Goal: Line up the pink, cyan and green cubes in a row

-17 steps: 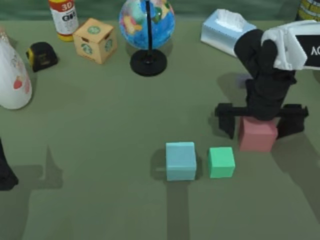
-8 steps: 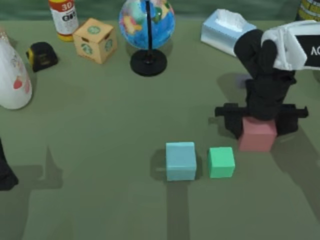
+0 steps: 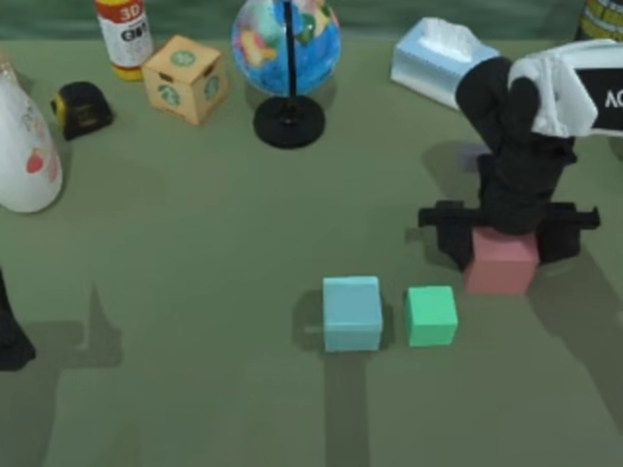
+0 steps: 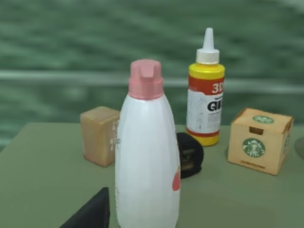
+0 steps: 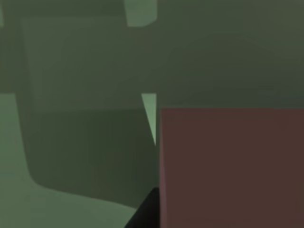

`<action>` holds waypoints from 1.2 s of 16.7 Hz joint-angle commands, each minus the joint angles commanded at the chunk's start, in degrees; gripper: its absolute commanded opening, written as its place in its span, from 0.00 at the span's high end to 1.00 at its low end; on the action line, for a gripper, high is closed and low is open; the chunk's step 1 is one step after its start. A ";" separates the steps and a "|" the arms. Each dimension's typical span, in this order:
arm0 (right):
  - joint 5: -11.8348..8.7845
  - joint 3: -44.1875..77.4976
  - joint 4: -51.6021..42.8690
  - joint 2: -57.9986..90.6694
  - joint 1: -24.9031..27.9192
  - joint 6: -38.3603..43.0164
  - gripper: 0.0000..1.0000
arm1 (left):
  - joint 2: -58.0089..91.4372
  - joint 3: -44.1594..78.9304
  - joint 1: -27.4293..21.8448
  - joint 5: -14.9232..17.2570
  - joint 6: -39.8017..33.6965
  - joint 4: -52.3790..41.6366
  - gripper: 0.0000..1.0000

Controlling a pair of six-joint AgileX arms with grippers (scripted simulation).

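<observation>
On the desk [image 3: 195, 224], the light cyan matte cube [image 3: 351, 312] sits left of the small mint green cube [image 3: 430, 315], just beside it. The large salmon pink cube [image 3: 501, 261] lies right of both and a little farther back, between the right gripper's [image 3: 506, 229] fingers. Along the back edge stand a tan cardboard box with round logos [image 3: 185, 78], a globe on a black stand [image 3: 286, 49] and a tissue box [image 3: 435, 58]. The left gripper [image 3: 12, 341] sits at the desk's left edge.

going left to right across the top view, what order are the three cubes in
cyan cube → green cube → pink cube, which sits under the right gripper and a bit farther back than the other two.
</observation>
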 joint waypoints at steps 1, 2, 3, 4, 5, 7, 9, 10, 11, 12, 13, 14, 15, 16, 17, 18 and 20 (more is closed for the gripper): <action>0.22 0.12 -0.24 -0.64 -0.16 -0.04 1.00 | 0.00 0.00 0.00 0.00 0.00 0.00 0.00; 0.23 0.30 -0.43 -0.69 -0.12 -0.06 1.00 | 0.00 0.00 0.00 0.00 0.00 0.00 0.00; 0.24 0.98 -1.22 -0.90 -0.04 -0.08 1.00 | 0.00 0.00 0.00 0.00 0.00 0.00 0.00; 0.25 2.00 -2.63 -1.35 0.02 -0.07 1.00 | 0.00 0.00 0.00 0.00 0.00 0.00 0.00; 0.26 3.24 -4.65 -2.00 0.06 -0.04 1.00 | 0.00 0.00 0.00 0.00 0.00 0.00 0.00; 0.24 5.97 -9.67 -3.51 0.18 -0.06 1.00 | 0.00 0.00 0.00 0.00 0.00 0.00 0.00; 0.19 8.24 -13.04 -4.94 0.31 -0.13 1.00 | 0.00 0.00 0.00 0.00 0.00 0.00 0.00; 0.18 8.81 -13.80 -5.43 0.33 -0.17 1.00 | 0.00 0.00 0.00 0.00 0.00 0.00 0.00; 0.18 8.94 -13.97 -5.56 0.34 -0.18 1.00 | 0.00 0.00 0.00 0.00 0.00 0.00 0.00; 0.18 8.94 -13.97 -5.56 0.34 -0.18 1.00 | 0.00 0.00 0.00 0.00 0.00 0.00 0.00; 0.18 8.94 -13.97 -5.56 0.34 -0.18 1.00 | 0.00 0.00 0.00 0.00 0.00 0.00 0.00; 0.16 8.81 -13.83 -5.36 0.03 -0.08 1.00 | 0.00 0.00 0.00 0.00 0.00 0.00 0.00; 0.16 8.93 -13.90 -5.27 0.11 -0.01 1.00 | 0.00 0.00 0.00 0.00 0.00 0.00 0.00; 0.17 9.59 -14.31 -4.79 0.55 0.36 1.00 | 0.00 0.00 0.00 0.00 0.00 0.00 0.00; 0.19 10.88 -15.10 -3.86 1.37 1.08 1.00 | 0.00 0.00 0.00 0.00 0.00 0.00 0.00; 0.22 12.78 -16.23 -2.54 2.54 2.13 1.00 | 0.00 0.00 0.00 0.00 0.00 0.00 0.00; 0.29 18.35 -19.32 1.04 5.64 5.05 1.00 | 0.00 0.00 0.00 0.00 0.00 0.00 0.00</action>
